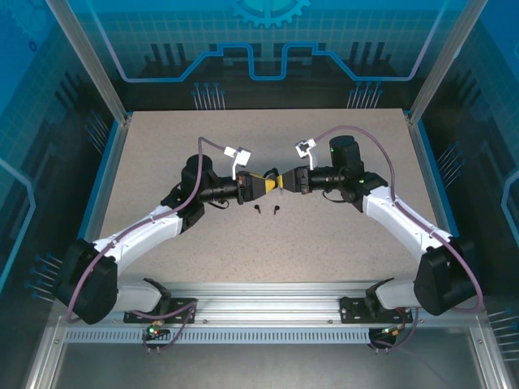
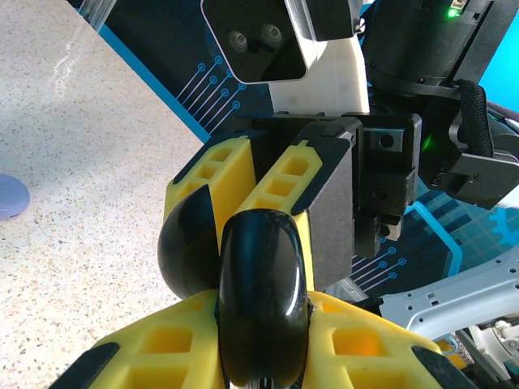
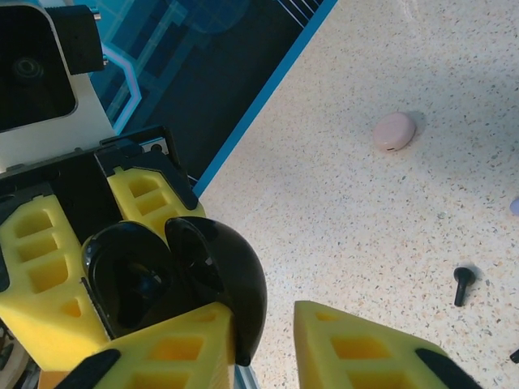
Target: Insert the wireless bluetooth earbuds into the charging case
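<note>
Earbuds [image 1: 258, 209] in black lay loose on the speckled surface [image 1: 162, 154], two of them side by side and not touching. They sat a little nearer to you than the spot where your two arms met, and neither was in a case. The right wrist camera caught one of these earbuds [image 3: 462, 284] on bare surface, off to the side of the fingers and clear of them.

Your left fingers [image 2: 170, 340] were pressed onto the black charging case [image 2: 263, 300], gripping it by its two sides and holding it up off the surface at mid-table. The case stood open: from the right wrist you could see the hollow of its base, with the domed lid [image 3: 235, 284] hinged out beside it.

Your right fingers [image 3: 312, 320] faced the case head-on from the opposite side, their tips close to those of the left. They stood apart, not pinched. The lid's rim lay in the gap between them, against one finger, with bare surface showing between the rim and the other finger.

A pale pink case [image 3: 394, 131] rested shut on the surface beneath the arms. The edge of a rounded lavender case [image 2: 6, 198] showed at the border of the left wrist view.
</note>
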